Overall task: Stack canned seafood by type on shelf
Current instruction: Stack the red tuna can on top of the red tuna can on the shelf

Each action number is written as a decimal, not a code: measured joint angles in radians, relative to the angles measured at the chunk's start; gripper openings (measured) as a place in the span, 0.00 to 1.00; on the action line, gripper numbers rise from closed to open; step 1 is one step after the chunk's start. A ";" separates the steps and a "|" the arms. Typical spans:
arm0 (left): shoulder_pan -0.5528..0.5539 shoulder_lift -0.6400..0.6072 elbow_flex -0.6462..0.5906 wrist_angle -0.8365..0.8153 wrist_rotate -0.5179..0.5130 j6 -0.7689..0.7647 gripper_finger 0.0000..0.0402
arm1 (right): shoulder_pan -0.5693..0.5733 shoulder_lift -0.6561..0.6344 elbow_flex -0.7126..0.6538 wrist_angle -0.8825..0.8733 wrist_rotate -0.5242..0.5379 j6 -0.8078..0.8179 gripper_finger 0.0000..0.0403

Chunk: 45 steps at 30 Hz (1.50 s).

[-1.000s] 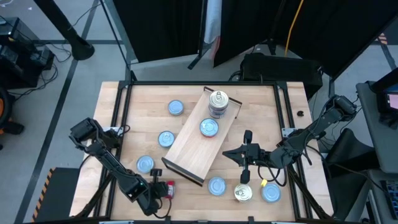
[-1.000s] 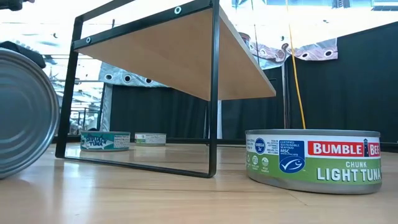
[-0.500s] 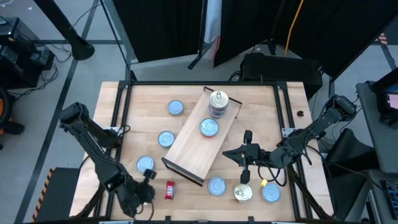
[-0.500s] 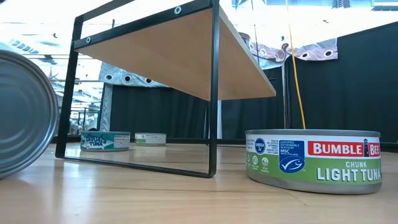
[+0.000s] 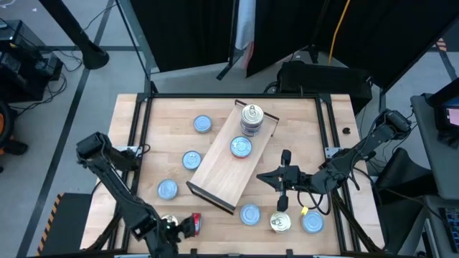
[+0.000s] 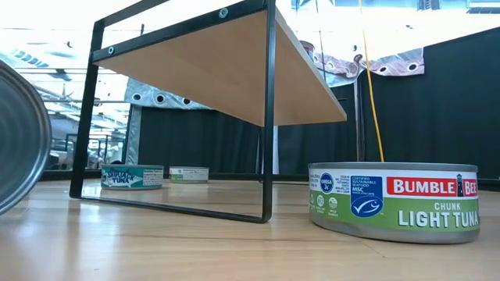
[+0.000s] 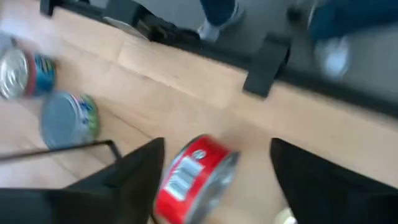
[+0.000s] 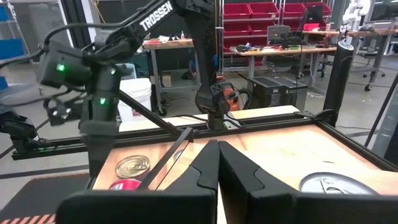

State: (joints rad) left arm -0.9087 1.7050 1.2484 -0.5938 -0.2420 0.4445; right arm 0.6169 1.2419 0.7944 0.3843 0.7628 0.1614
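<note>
1. Blur covers most of the left wrist view, so the labels of the tins there cannot be read, and the red tin (image 7: 194,177) is cut off at its lower side.
2. In the low view one tin (image 6: 19,140) at the left edge is only partly visible, standing on its edge.
3. The shelf (image 5: 219,172) is a long board of light wood with dark raised ends. Its long axis runs diagonally on the table (image 5: 301,129), from the near left to the far right.
4. On the shelf, one blue-topped tin (image 5: 242,147) lies flat near the middle. At the far end stands a small stack (image 5: 251,118) with a silver pull-tab top.
5. Other blue-topped tins (image 5: 203,124) lie flat on the table to the left of the shelf, and more tins (image 5: 280,222) lie near the front edge at the right.
6. The left gripper (image 7: 214,168) is at the front left corner of the table, its fingers apart above the table near the red tin, which lies on its side.
7. The right gripper (image 5: 282,180) rests just right of the shelf's near end, fingers together and holding nothing.
</note>
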 joint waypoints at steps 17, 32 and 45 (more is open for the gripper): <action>0.054 0.078 0.008 -0.094 -0.110 0.371 0.73 | 0.000 0.000 0.000 -0.001 0.000 -0.017 0.00; 0.077 0.131 0.008 -0.026 -0.039 0.443 0.66 | 0.000 0.000 0.000 -0.005 0.000 -0.019 0.00; 0.089 0.134 0.008 -0.035 -0.067 0.458 0.36 | 0.000 0.000 0.000 -0.008 -0.005 -0.017 0.00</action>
State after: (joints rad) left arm -0.8200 1.8389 1.2560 -0.6284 -0.3092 0.9023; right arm 0.6168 1.2419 0.7944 0.3764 0.7582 0.1444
